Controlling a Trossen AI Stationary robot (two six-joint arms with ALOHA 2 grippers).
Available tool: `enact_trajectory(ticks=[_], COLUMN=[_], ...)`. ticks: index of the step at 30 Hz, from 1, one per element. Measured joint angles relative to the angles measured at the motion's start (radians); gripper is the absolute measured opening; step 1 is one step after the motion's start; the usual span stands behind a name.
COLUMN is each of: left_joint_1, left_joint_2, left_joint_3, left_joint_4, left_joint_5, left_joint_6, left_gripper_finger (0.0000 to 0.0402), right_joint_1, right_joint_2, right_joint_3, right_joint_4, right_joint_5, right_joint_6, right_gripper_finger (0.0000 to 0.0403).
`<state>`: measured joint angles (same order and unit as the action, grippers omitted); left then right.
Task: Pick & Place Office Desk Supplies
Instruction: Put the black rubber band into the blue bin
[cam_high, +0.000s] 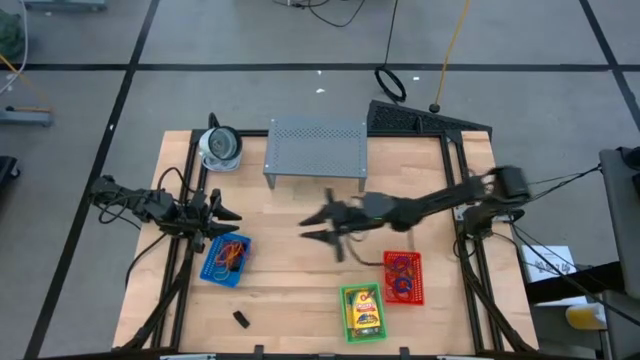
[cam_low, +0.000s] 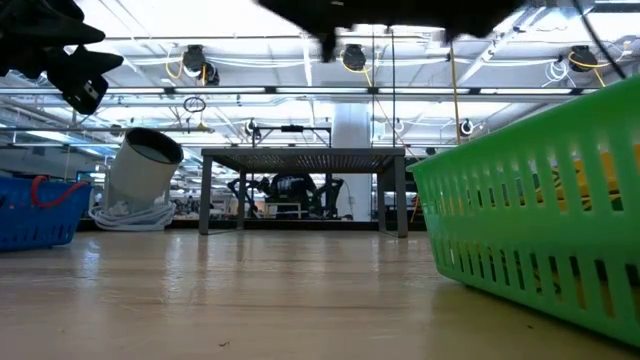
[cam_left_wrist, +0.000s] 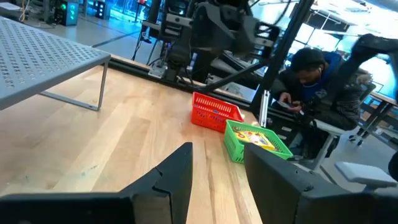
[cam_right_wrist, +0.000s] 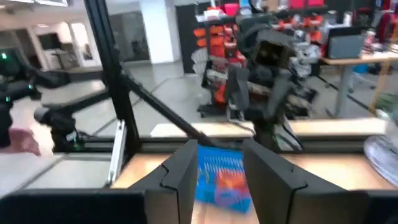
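My left gripper (cam_high: 232, 215) (cam_left_wrist: 217, 152) hovers open at the table's left side, just above the far edge of a blue basket (cam_high: 227, 258) that holds orange and red rubber bands. Blurred over the table's middle, in front of the shelf, my right gripper (cam_high: 308, 226) (cam_right_wrist: 219, 149) is open with nothing between its fingers. A red basket (cam_high: 403, 277) holds red and blue rubber bands. A yellow crayon box (cam_high: 365, 310) lies in a green basket (cam_high: 350, 330). One small black clip (cam_high: 241, 319) lies on the wood near the front edge.
A grey perforated shelf (cam_high: 315, 148) stands at the far middle, and a round white-grey object (cam_high: 220, 147) sits to its left. Bare wood lies between the baskets and the shelf. A seated person (cam_left_wrist: 317, 87) shows beyond the table's right side.
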<state>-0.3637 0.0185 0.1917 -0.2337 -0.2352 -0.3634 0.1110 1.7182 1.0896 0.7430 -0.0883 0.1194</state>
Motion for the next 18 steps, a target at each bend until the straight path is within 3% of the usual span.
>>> enact_trajectory(ticks=[8, 14, 18], left_joint_1=[0.000, 0.000, 0.000], left_joint_2=[0.000, 0.000, 0.000], left_joint_3=[0.000, 0.000, 0.000], left_joint_4=[0.000, 0.036, 0.071], left_joint_5=[-0.001, 0.000, 0.000], left_joint_6=[0.000, -0.029, -0.114], left_gripper_finger=[0.0154, 0.0154, 0.0154], right_joint_1=[0.059, 0.090, 0.108], right_joint_2=[-0.347, -0.484, -0.566], right_joint_3=[-0.351, -0.484, -0.584], right_joint_4=[0.059, 0.057, 0.152], right_joint_5=[0.122, 0.168, 0.167], right_joint_6=[-0.009, -0.027, -0.082], right_gripper_finger=[0.0116, 0.0116, 0.0116])
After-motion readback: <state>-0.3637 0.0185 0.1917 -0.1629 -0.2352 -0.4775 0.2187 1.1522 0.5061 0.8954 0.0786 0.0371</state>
